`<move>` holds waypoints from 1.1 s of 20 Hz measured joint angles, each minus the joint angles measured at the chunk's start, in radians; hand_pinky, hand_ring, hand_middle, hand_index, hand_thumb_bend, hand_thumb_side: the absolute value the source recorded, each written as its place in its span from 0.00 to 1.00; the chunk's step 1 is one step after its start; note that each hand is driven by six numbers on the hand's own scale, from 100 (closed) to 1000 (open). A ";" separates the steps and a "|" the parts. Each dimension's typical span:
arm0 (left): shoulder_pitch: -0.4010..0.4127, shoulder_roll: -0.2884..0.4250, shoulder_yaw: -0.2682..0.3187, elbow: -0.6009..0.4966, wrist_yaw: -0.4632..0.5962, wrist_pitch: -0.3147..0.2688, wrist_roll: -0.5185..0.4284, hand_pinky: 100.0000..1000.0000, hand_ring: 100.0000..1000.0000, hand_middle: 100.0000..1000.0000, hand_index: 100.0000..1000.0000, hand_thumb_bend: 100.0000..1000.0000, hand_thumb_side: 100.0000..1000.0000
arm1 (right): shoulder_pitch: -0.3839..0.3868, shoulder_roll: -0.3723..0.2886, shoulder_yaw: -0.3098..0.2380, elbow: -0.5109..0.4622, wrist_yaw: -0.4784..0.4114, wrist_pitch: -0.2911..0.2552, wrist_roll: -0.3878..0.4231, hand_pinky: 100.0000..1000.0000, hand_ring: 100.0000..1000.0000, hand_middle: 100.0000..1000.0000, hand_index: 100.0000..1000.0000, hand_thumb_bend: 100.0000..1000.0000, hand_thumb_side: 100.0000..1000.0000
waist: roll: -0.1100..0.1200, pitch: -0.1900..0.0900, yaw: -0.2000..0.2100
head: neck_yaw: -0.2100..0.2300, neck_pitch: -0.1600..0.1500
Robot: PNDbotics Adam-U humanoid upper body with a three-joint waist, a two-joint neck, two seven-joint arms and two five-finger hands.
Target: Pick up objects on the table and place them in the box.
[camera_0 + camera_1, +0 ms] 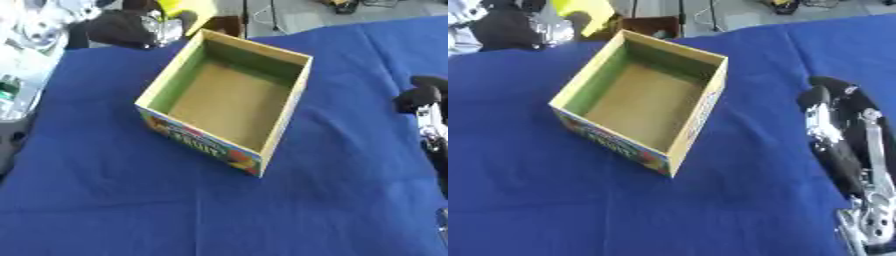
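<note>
On the blue cloth of the surface (105, 200), left eye view: the box (229, 95) sits a little left of centre, turned askew, open top toward you. Cardboard, rectangular, thin walls, plain brown floor, greenish inner sides; printed fruit label in bright colours along the near wall. Nothing lies inside it. The cloth is matte with a few soft creases. No loose object shows on the cloth near the box. Beyond the far edge, a clutter: a dark rounded mass, something crinkled and silvery (162, 27), a yellow shape (188, 7). The first two are your left hand; I cannot say what the yellow shape is, or whether the hand holds it. Your right hand (420, 97) just enters at the right edge, black with pale metal parts, well apart from the box.

Right eye view: same box, shifted left in frame. The right hand (833, 125) shows more fully here, black shell over silver linkage, lying along the right side of the cloth. It holds nothing that I can see; whether its fingers are spread or curled I cannot tell. The left hand shows in both views, at the top left.

Judgement: you may be in the middle of a pick. If the left hand holds something, the next move calls for bringing it into the box without nudging the box's light walls.
</note>
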 measured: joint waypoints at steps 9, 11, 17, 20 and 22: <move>-0.026 -0.114 -0.031 0.211 -0.112 -0.103 0.112 0.00 0.22 0.21 0.41 0.00 0.17 | -0.045 -0.003 0.016 0.000 -0.014 -0.026 0.021 0.62 0.60 0.52 0.71 0.00 0.56 | 0.007 0.019 -0.044 | 0.020 -0.005; -0.023 -0.124 -0.036 0.261 -0.131 -0.133 0.124 0.00 0.22 0.21 0.43 0.00 0.16 | -0.054 -0.009 0.019 0.000 -0.020 -0.035 0.022 0.61 0.60 0.52 0.71 0.00 0.56 | 0.010 0.021 -0.050 | 0.021 -0.005; -0.009 -0.149 -0.024 0.417 -0.169 -0.230 0.135 0.00 0.23 0.21 0.42 0.00 0.16 | -0.067 -0.013 0.022 0.000 -0.041 -0.054 0.023 0.61 0.60 0.52 0.71 0.00 0.56 | 0.013 0.026 -0.062 | 0.024 -0.005; -0.006 -0.157 -0.012 0.484 -0.200 -0.275 0.144 0.01 0.24 0.22 0.42 0.00 0.16 | -0.067 -0.016 0.022 0.000 -0.042 -0.055 0.023 0.61 0.60 0.52 0.71 0.00 0.56 | 0.018 0.030 -0.067 | 0.024 -0.005; -0.005 -0.158 -0.005 0.513 -0.224 -0.301 0.151 0.02 0.24 0.22 0.44 0.00 0.16 | -0.067 -0.017 0.022 0.000 -0.042 -0.055 0.023 0.61 0.60 0.52 0.71 0.00 0.56 | 0.019 0.030 -0.068 | 0.024 -0.005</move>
